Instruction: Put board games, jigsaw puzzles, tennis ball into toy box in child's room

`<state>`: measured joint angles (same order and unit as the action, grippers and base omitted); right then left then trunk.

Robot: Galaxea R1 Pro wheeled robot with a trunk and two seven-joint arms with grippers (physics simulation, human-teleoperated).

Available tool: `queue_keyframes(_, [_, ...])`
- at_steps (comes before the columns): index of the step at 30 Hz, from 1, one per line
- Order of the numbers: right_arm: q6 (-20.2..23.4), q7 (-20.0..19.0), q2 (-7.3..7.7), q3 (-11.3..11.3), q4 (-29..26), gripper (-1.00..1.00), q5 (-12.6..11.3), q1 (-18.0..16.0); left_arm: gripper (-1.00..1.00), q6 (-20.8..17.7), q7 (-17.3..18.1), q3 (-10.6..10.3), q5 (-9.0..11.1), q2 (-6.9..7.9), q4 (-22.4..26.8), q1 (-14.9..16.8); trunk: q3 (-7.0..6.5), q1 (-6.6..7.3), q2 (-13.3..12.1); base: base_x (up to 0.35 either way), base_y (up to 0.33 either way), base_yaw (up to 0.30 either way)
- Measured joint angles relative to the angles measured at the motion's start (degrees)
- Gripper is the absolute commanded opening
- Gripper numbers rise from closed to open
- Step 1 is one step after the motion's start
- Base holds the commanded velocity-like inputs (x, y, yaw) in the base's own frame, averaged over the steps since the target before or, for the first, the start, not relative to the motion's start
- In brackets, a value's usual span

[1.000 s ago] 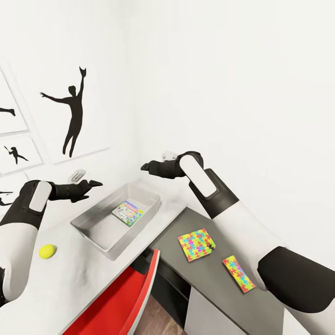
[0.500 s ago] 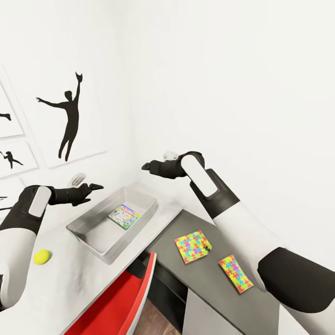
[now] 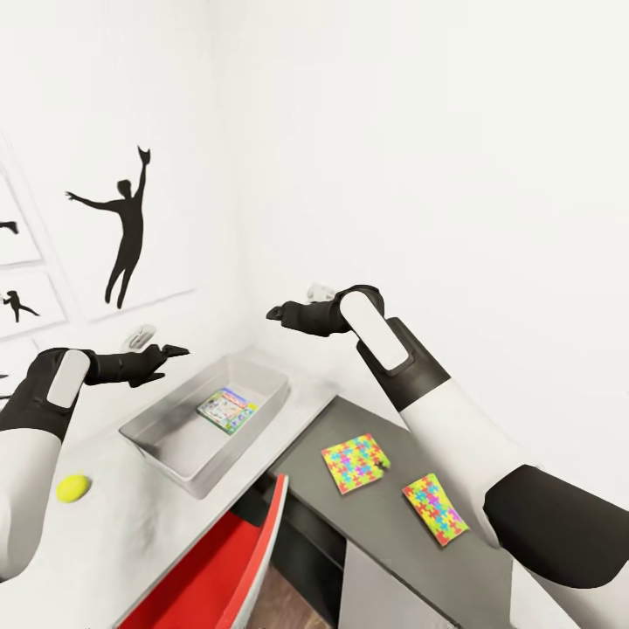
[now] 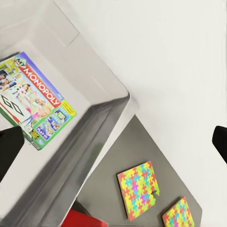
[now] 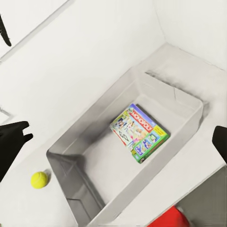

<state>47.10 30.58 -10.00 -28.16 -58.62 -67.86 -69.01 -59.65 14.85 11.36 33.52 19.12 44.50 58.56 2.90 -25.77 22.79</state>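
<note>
Up above the toy box (image 3: 205, 419), both hands hang in the air with nothing between their fingers. The left hand (image 3: 171, 351) points toward the box's far left rim, its dark fingers spread apart at the edges of the left wrist view. The right hand (image 3: 276, 312) is raised over the far corner of the worktop (image 3: 131, 524), near the white wall; its fingertips likewise sit wide apart at the two sides of the right wrist view, so it is open and empty too.

Below them the shallow grey toy box rests on the pale worktop, and one board game (image 4: 35, 106) lies flat on its floor. That game's white-and-green lid reads "MY MONOPOLY" in the left wrist view; the smaller print on it is too fine to make out.

Outward from the box, the tennis ball (image 3: 72, 487) sits on the worktop to the left, well apart from the bin. To the right, on the lower dark grey cabinet (image 3: 393, 524) that adjoins the worktop, lie two jigsaw puzzles: the nearer-to-box puzzle (image 3: 355, 462) and the second puzzle (image 3: 434, 508), side by side but not touching. A red chair (image 3: 223, 568) stands tucked below the worktop's edge. Black silhouette pictures (image 3: 127, 227) of leaping figures hang on the left wall.
</note>
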Motion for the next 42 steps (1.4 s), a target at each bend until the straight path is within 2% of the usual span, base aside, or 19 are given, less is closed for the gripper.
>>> queue_keyframes(11, [-0.40,-0.06,0.00,-0.03,0.04,1.00,0.09,0.00,1.00,-0.05,0.11,-0.01,-0.01,0.48,0.03,0.00,-0.81,0.02,0.00,-0.152,0.004,-0.004])
queue_keyframes(20, [-3.16,0.02,0.00,-0.10,0.04,1.00,0.44,1.48,1.00,0.01,0.11,0.00,-0.04,0.50,0.01,0.00,-0.87,0.02,-0.01,-0.059,0.052,0.000])
queue_keyframes(42, [-3.31,-0.07,0.00,-0.04,0.18,1.00,0.42,2.38,1.00,0.03,0.07,-0.01,-0.05,0.50,-0.01,0.00,-0.87,0.02,-0.01,-0.028,0.021,0.000])
